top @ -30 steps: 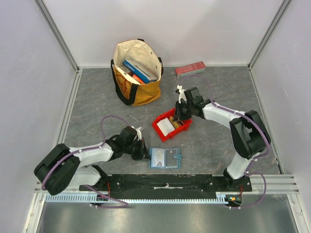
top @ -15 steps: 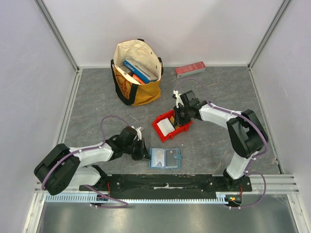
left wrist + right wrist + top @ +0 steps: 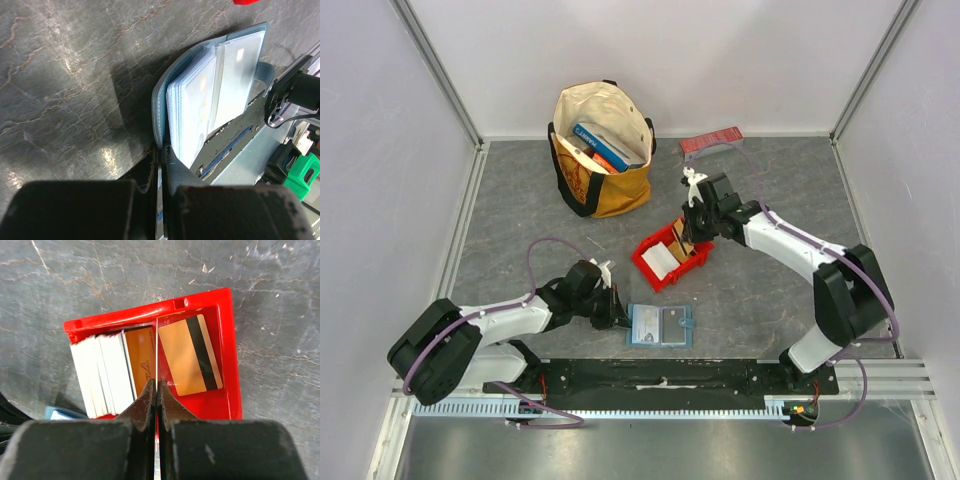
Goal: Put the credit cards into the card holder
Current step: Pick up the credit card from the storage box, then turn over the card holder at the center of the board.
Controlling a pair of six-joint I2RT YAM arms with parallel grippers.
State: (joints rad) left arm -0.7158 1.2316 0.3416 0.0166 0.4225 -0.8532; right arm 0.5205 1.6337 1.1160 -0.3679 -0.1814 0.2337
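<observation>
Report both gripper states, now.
Left gripper: shut on the card holder cover's edge.
Right gripper: shut on a credit card over the red bin.

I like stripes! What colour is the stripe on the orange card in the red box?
Black. The card shows best in the right wrist view.

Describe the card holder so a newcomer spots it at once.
On the grey table, look at the near edge, between the two arm bases. The card holder lies open there, held by the left claw: a flat teal wallet with clear sleeves, unlike the red bin beyond it.
</observation>
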